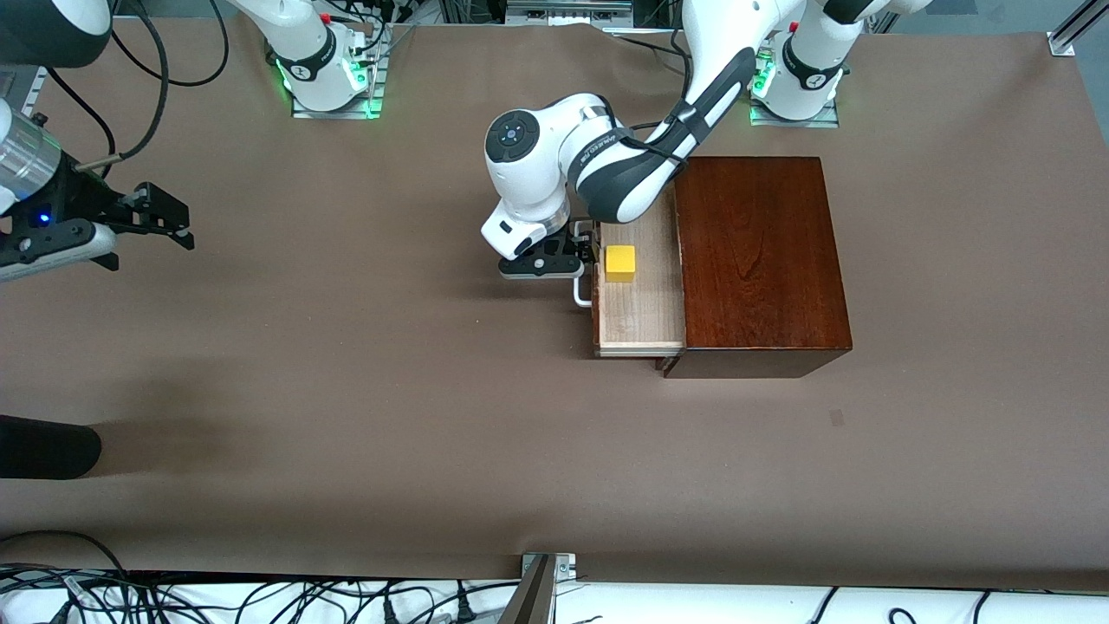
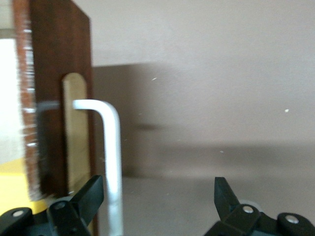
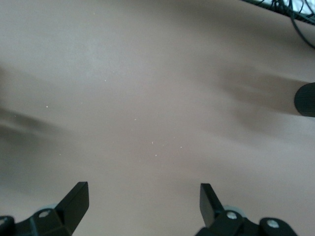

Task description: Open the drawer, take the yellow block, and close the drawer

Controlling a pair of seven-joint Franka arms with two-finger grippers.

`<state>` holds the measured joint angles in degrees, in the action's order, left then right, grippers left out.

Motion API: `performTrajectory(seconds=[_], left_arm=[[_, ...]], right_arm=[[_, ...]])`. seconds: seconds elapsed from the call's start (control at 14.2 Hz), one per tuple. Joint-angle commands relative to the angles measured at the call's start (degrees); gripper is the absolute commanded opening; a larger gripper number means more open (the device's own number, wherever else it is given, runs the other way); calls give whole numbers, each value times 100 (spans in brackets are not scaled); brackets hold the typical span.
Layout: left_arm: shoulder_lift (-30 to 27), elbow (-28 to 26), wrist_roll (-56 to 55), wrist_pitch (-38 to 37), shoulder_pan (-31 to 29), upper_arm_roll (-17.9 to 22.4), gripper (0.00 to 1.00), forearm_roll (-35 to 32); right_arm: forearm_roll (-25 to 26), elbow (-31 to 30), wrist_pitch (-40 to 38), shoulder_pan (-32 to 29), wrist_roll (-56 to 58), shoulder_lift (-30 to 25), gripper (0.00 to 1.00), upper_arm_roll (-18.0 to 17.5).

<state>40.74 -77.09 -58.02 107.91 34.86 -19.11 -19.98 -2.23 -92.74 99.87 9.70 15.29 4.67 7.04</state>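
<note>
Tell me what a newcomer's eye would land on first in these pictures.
First the yellow block, bright against the pale inside of the pulled-out drawer of the dark wooden box at the left arm's end of the table. Next the left gripper, open at the drawer's white handle, one finger beside the bar. The right gripper waits open over bare table toward the right arm's end.

Little can be read. The left arm (image 1: 606,165) carries a line of small light lettering on a dark band around its white shell, and the two bases, right base (image 1: 316,56) and left base (image 1: 810,69), each show a small light mark or logo on their black collars; these may be maker's markings, but none is legible. Neither wrist view shows any writing.
</note>
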Motion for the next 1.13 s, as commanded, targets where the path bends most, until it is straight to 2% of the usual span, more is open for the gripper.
performTrajectory(seconds=[0.0, 0.28, 0.35, 0.63, 0.85, 0.92, 1.06], left_arm=[[-556, 89, 438, -411, -223, -31, 100, 29], [-1338, 80, 1554, -1077, -996, -84, 100, 327], [-1506, 80, 1870, -1288, -1225, -84, 100, 476], [-2043, 89, 3206, -1956, -2323, -93, 100, 1187], [-2429, 71, 3981, -2360, -2966, -67, 100, 1339], [-2561, 54, 4122, -2414, -3159, -41, 100, 1348], [-2685, 45, 4682, -2441, -3816, -93, 100, 1366]], right_arm=[[-67, 133, -56, 5, 0, 201, 100, -19], [-120, 177, -266, 58, 18, 350, 100, -97], [-138, 177, -380, 84, 70, 342, 100, -219], [-366, 186, -496, 154, 729, 385, 100, -1176], [-358, 230, 65, 636, 825, 683, 100, -1844], [-314, 256, 276, 908, 852, 841, 100, -2012], [-270, 544, 654, 1479, 870, 1314, 100, -2057]])
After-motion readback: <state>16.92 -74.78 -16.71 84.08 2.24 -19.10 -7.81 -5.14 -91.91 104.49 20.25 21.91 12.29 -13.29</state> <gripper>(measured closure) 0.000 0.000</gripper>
